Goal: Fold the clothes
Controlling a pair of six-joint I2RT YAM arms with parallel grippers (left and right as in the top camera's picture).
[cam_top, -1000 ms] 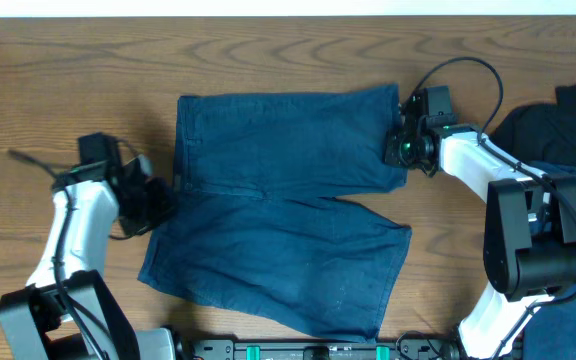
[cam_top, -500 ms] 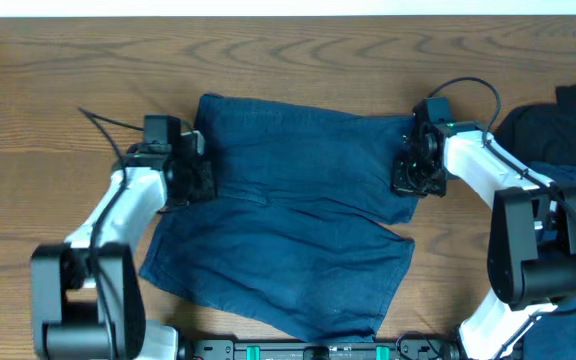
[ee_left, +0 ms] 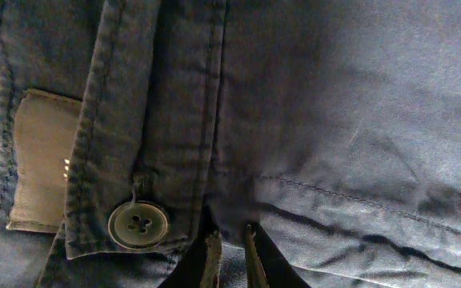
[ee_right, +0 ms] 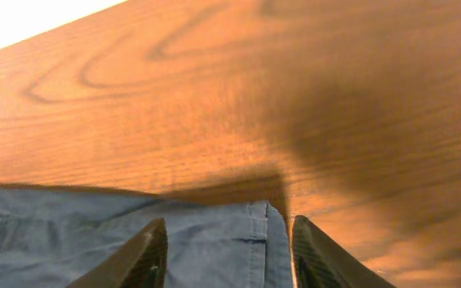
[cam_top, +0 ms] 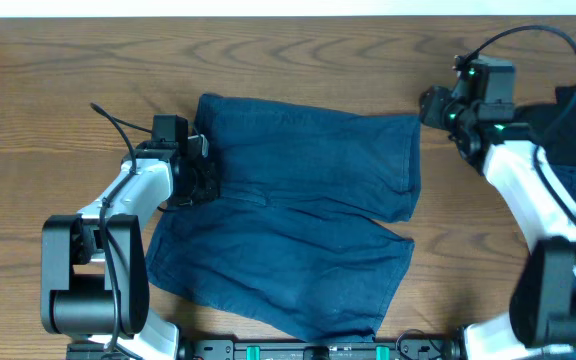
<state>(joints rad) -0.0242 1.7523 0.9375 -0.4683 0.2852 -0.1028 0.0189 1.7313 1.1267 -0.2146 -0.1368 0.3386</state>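
My right gripper (ee_right: 222,244) spread just beside the denim shorts (cam_top: 308,200), I judge my left gripper (ee_left: 230,256), resting on their waistband (ee_left: 158,120) by the button (ee_left: 138,226), has nothing to let go of.

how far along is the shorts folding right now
Early. Done: the denim shorts lie spread on the table, both legs side by side. In hand: the left end effector is slightly open, resting on the waistband near the button; the right end effector is open at a leg hem. Left: no fold is made yet.
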